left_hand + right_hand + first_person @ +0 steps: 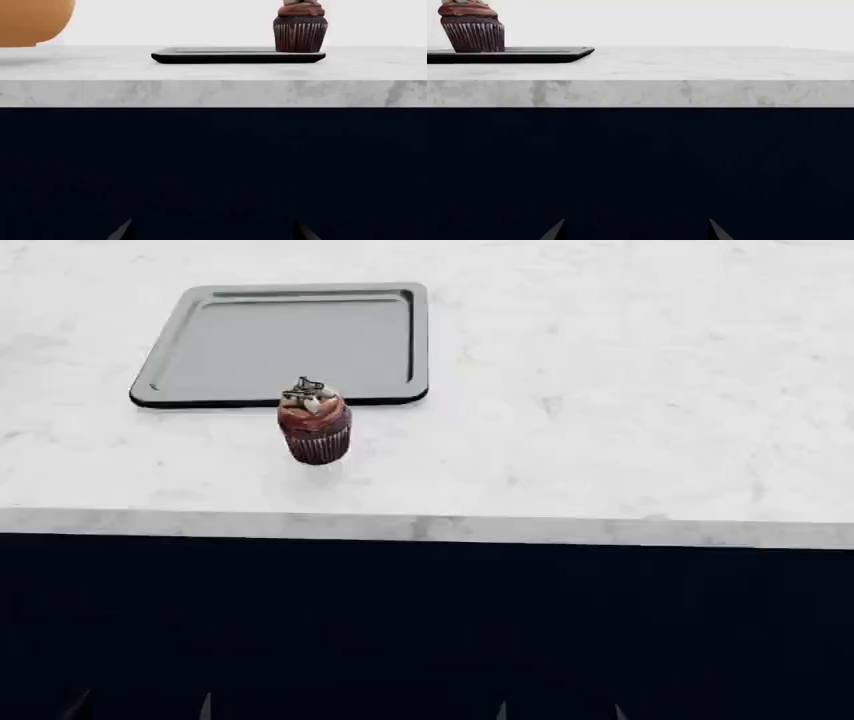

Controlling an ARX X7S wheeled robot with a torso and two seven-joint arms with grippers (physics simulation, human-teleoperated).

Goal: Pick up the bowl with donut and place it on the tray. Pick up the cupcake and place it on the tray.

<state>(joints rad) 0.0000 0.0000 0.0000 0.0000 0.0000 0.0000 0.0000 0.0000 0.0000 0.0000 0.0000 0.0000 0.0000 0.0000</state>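
Cupcake (315, 424) upright on the pale marble desk (601, 420), just in front of the tray's near rim, slightly right of that rim's middle, not on the tray. Ribbed wrapper, brown and cream frosting and a dark squiggle on top clear from the head view; top of the frosting cut off by the frame edge in both wrist views (300, 29) (471, 30).

Tray (287, 340) flat on the desk behind the cupcake, bare grey floor, seen only edge-on as a thin dark slab from the left wrist (233, 56) and partly cropped from the right wrist (527, 55).

Bowl (30, 20) visible only as a tan-orange curved side at one corner of the left wrist view, most of it beyond the frame; outside the head view altogether. Donut not visible anywhere; inside of the bowl hidden.

Dark front panel below the desk edge (427, 630).

Left gripper (212, 231) low in front of that panel, only two dark fingertips showing, spread apart, nothing between them. Right gripper (635, 230) likewise: two tips apart, nothing held. Arms themselves out of sight.
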